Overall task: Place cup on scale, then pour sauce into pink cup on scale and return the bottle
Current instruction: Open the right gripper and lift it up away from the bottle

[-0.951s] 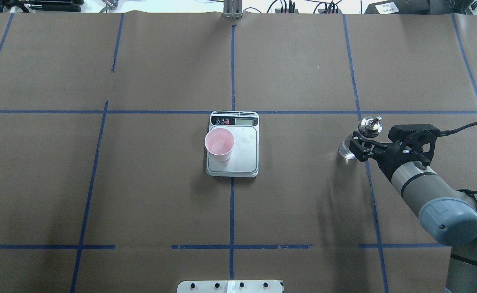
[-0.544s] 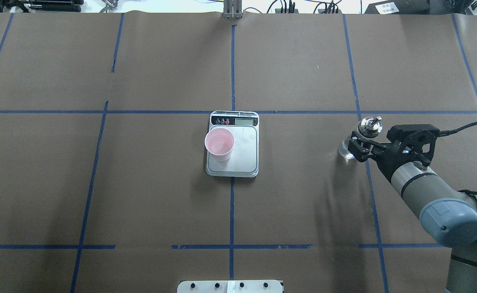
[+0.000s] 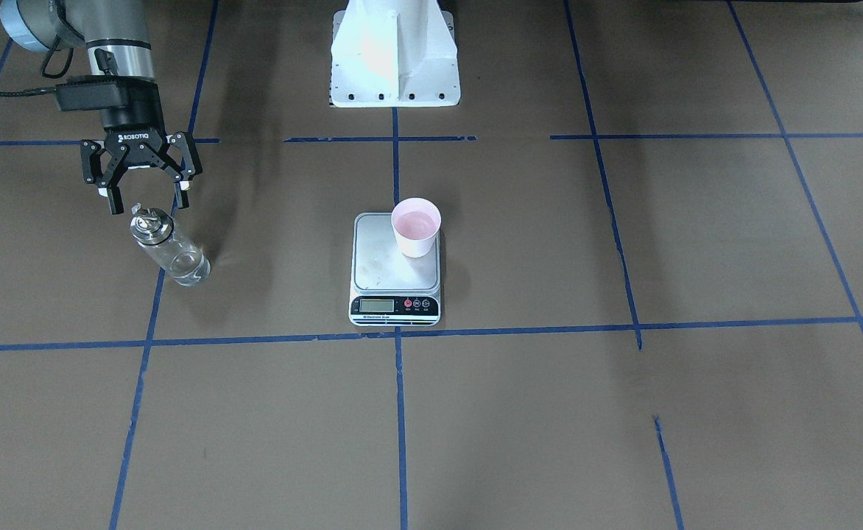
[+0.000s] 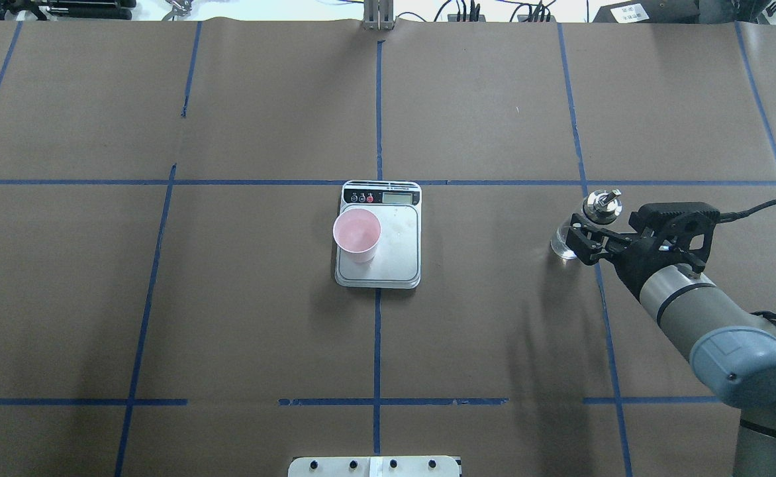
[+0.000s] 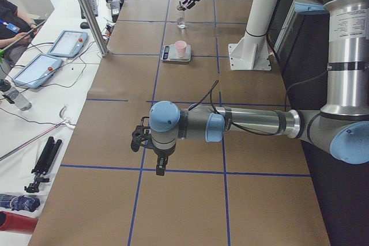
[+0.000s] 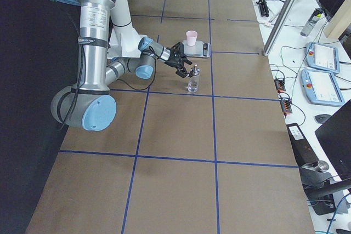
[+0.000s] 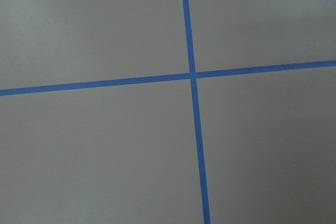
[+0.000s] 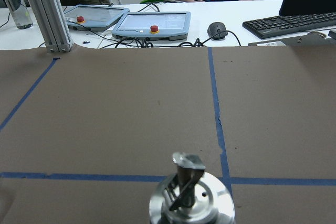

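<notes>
The pink cup (image 3: pixel 416 227) stands upright on the robot-side corner of the silver scale (image 3: pixel 395 276); both also show in the overhead view, the cup (image 4: pixel 357 233) on the scale (image 4: pixel 394 258). The clear glass bottle (image 3: pixel 170 254) with its silver spout cap stands upright on the table at the robot's right, with clear sauce low inside. My right gripper (image 3: pixel 147 203) is open and empty, just on the robot's side of the cap, jaws apart at its height. The right wrist view shows the cap (image 8: pixel 191 198) close below. My left gripper (image 5: pixel 141 139) shows only in the exterior left view; it is open.
Brown paper with blue tape lines (image 7: pixel 191 74) covers the table (image 4: pixel 229 331). The white robot base (image 3: pixel 395 55) stands at the table's robot side. Operators' tablets (image 8: pixel 152 22), a keyboard and a person sit beyond the far edge.
My right arm has risen slightly. The bottle, cup and scale have not moved.
</notes>
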Robot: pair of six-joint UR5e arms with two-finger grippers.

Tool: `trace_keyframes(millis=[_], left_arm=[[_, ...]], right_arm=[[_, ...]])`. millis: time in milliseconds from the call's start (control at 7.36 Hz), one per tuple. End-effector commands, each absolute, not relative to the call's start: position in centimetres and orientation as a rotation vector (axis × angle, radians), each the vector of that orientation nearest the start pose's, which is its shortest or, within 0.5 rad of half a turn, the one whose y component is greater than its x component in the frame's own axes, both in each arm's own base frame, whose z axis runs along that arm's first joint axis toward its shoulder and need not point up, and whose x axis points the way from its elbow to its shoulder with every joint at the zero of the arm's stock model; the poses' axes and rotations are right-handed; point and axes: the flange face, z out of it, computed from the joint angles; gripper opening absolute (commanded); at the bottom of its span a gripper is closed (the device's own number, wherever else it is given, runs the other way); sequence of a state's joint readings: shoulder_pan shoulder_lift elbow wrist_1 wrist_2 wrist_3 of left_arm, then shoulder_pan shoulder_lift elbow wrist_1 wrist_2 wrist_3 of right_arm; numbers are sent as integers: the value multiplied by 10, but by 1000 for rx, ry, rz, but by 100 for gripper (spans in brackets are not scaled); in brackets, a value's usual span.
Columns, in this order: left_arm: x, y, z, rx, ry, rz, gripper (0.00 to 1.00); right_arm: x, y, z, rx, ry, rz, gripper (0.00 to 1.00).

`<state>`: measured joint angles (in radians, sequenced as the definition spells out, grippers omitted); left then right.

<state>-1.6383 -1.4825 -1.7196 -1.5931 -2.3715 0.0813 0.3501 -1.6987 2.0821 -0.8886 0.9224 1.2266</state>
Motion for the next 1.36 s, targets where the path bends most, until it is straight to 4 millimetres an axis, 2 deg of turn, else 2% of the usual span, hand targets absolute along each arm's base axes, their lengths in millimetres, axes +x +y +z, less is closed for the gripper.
trace_keyframes(millis=[0, 136, 544, 679, 951, 1223], left_arm=[[-93, -454, 623, 138, 792, 46, 100], [-93, -454, 623, 138, 792, 46, 100], [-93, -454, 621, 140, 792, 47, 100], [-93, -454, 618, 143, 792, 49, 100], [-93, -453, 618, 144, 792, 47, 100], [-93, -453, 618, 148, 791, 50, 100]], right_arm=[[-322, -328, 373, 967, -752, 372, 100], [-314, -328, 360, 1011, -741, 365, 100], [-311, -327, 346, 1043, -718, 293, 100], [-311, -330, 349, 988, -744, 255, 100], [-267, -368, 363, 812, -810, 229, 100], [-192, -412, 375, 631, -807, 176, 100]])
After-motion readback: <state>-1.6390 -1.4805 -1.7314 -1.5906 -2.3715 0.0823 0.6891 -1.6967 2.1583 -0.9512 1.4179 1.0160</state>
